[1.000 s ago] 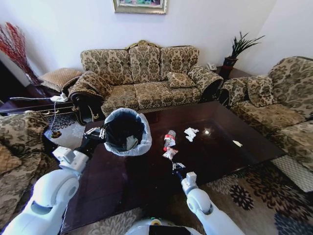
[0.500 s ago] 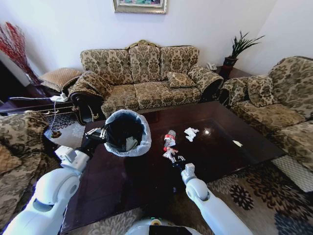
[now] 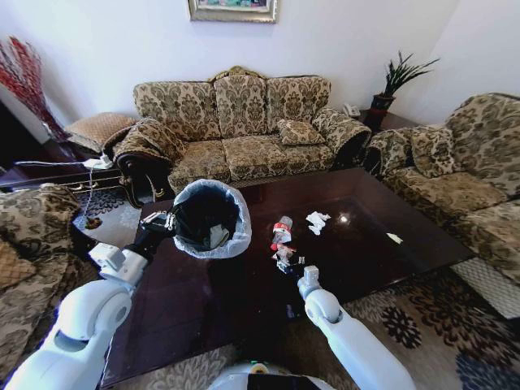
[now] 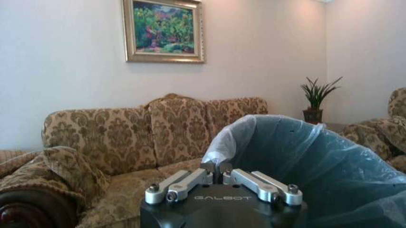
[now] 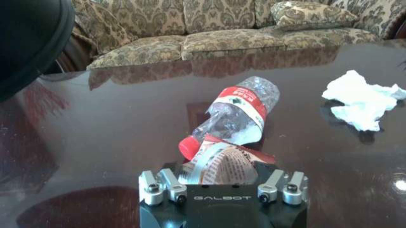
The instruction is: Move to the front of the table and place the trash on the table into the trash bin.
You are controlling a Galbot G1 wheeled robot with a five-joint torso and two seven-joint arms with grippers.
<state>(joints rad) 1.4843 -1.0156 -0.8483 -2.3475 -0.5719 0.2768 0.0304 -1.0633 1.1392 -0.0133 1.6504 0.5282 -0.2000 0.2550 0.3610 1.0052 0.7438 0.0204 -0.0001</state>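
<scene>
You have the robot already at the near long edge of the bench (image 3: 382, 244), so the drive is done and the clearing is under way. Your left gripper (image 4: 220, 176) is closed on the bagged rim of the trash bin (image 3: 210, 218), pinching the whitish liner at the side nearest the bench's left end; the bin stands on the bench top toward that end, and something pale already lies inside it, though you cannot tell what. Your right gripper (image 5: 223, 183) sits low over the middle of the bench with its jaws around a crumpled red-and-white wrapper (image 5: 222, 164); they have not yet closed on it. Just beyond the wrapper, touching it, lies the crushed bottle (image 5: 241, 116): on its side, long axis running from the near edge toward the far edge with a slant to the right, red cap (image 5: 186, 146) toward the robot, base pointing at the sofa (image 3: 244, 130). Still left, as far as you can judge: the wrapper, the bottle, a wad of white paper (image 3: 317, 220) just right of the bottle, and a small pale scrap (image 3: 394, 238) well apart toward the bench's right end. Most of the task remains.
</scene>
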